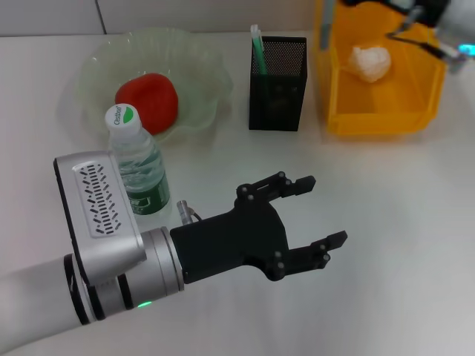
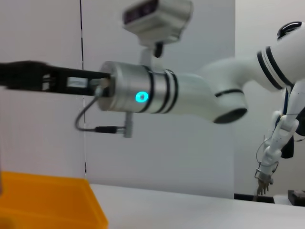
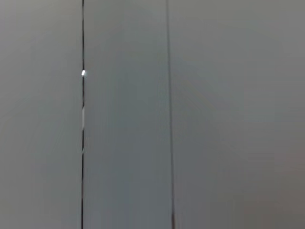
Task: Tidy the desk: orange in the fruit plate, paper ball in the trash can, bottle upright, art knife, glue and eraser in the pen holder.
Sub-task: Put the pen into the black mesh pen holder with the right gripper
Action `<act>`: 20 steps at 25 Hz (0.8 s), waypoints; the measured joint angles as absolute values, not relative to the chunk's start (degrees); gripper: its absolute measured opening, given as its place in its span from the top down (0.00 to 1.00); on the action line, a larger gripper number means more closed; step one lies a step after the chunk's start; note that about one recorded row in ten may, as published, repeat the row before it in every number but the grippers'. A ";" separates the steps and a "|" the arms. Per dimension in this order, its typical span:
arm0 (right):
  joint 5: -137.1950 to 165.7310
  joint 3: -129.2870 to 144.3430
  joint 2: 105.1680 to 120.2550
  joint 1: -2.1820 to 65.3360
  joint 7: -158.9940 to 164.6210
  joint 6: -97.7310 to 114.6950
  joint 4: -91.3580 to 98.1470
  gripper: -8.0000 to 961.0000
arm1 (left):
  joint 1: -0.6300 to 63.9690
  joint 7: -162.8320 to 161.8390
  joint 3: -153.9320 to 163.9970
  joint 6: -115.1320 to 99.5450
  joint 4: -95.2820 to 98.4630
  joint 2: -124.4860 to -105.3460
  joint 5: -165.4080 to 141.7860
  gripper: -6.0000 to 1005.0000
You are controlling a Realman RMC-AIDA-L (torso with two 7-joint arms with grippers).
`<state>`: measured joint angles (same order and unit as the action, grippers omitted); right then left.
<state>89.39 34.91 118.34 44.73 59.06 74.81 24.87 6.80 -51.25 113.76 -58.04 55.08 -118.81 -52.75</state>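
The bottle (image 1: 136,163) is standing upright on the tabletop (image 1: 386,222), just in front of the fruit plate (image 1: 194,74) holding the orange (image 1: 147,100). The left claw (image 1: 320,211) is hovering beside it, spread wide and gripping nothing. The paper ball (image 1: 370,62) is lying in the trash can (image 1: 378,119).

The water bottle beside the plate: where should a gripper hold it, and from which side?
Probably the body of the bottle, below the cap, from the open table side; the left gripper hovers open there. It stands upright, and the fruit plate blocks the far side.
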 joint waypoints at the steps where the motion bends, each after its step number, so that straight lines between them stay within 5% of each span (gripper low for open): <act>1: 89.27 37.70 118.67 46.34 59.18 71.28 23.71 0.84 | 7.04 -51.24 113.76 -58.08 54.61 -118.83 -52.74 0.22; 20: 85.20 43.25 119.41 50.22 57.97 58.73 19.35 0.78 | 7.69 -49.05 113.85 -60.19 51.13 -118.75 -52.74 0.22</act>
